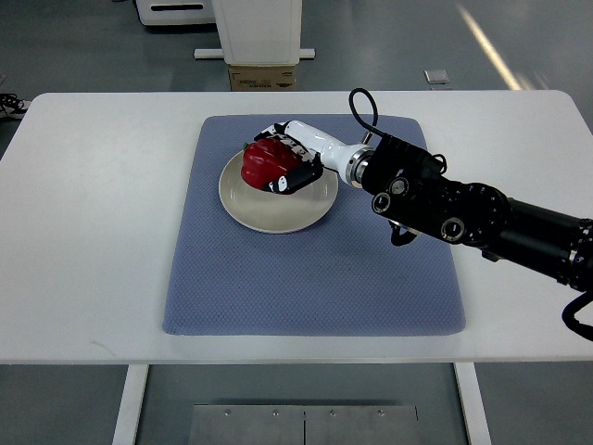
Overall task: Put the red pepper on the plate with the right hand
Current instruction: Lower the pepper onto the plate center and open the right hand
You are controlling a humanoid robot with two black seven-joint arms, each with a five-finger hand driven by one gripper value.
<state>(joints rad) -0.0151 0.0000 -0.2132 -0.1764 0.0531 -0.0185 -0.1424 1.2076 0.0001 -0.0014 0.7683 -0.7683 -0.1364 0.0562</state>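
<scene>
red pepper [263, 162] | just above plate [269, 215] | right robot hand [295, 158] clasping it, partly hiding it

no legible text, label, brand, number or sign appears in the top view. the cardboard box [264, 80] under the white unit beyond the table's far edge carries a dark printed strip, too small and blurred to read. the small grey item [436, 76] on the floor shows no readable marking.

red pepper [263, 161] partly hidden by right robot hand [295, 159], arm cut off at right edge
</scene>
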